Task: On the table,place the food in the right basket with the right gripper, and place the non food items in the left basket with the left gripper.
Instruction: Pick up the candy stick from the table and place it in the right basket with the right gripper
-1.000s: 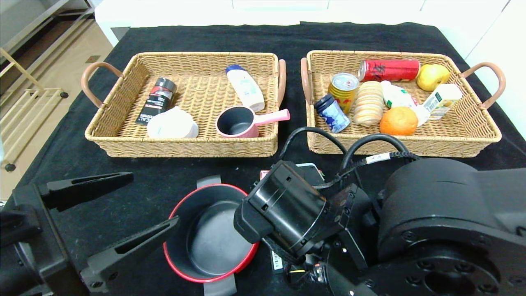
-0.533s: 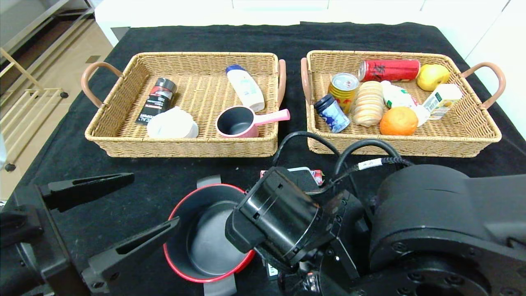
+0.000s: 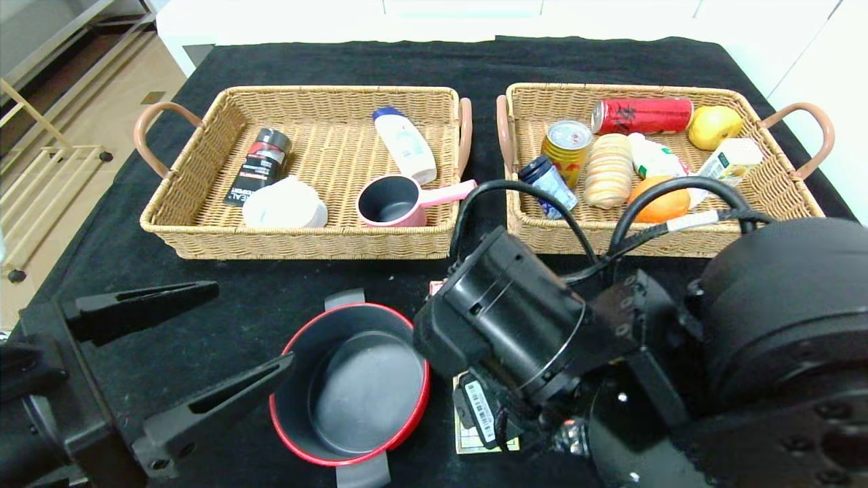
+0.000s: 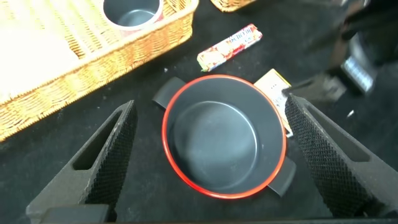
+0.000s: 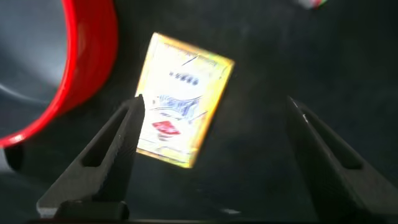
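While empty, red pot (image 3: 350,384), food (image 3: 608,169) in right basket (image 3: 780,203)

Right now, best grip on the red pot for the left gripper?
Probably straight from above, one finger inside and one outside the red pot's rim on the side facing the left gripper. It stands upright, mouth open; the grey handles lie flat and look harder to pinch. The card box crowds the far side.
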Controlling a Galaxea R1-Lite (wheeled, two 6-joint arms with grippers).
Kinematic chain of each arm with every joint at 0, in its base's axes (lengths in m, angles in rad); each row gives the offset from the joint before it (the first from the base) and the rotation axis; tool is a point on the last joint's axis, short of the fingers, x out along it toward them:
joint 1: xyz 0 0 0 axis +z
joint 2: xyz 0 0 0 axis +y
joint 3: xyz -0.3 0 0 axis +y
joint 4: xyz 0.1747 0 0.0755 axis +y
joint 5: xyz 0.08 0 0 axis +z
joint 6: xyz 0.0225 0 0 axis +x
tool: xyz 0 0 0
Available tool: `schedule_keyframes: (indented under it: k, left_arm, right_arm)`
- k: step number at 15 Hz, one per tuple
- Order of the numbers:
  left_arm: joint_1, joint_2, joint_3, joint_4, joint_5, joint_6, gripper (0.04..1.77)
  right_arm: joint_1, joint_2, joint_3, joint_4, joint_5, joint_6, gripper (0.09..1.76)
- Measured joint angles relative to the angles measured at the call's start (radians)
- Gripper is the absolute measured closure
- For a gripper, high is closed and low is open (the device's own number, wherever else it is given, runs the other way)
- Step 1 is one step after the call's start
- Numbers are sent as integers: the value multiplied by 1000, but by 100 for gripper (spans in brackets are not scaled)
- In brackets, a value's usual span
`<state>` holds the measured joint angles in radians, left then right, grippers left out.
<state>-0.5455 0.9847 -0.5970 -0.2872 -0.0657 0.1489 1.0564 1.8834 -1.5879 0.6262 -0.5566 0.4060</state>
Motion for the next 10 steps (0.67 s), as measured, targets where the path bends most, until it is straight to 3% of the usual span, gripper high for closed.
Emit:
schedule_keyframes:
  k: [5,10]
  left_arm:
    - [16,2,-6,0,0,-1,9]
    - [16,10,-3,1,0,-1,9]
  right_arm:
    - [-141,-112,42,-154,331,-411,19]
    - [-285,-139,89,-250,520,-622,17]
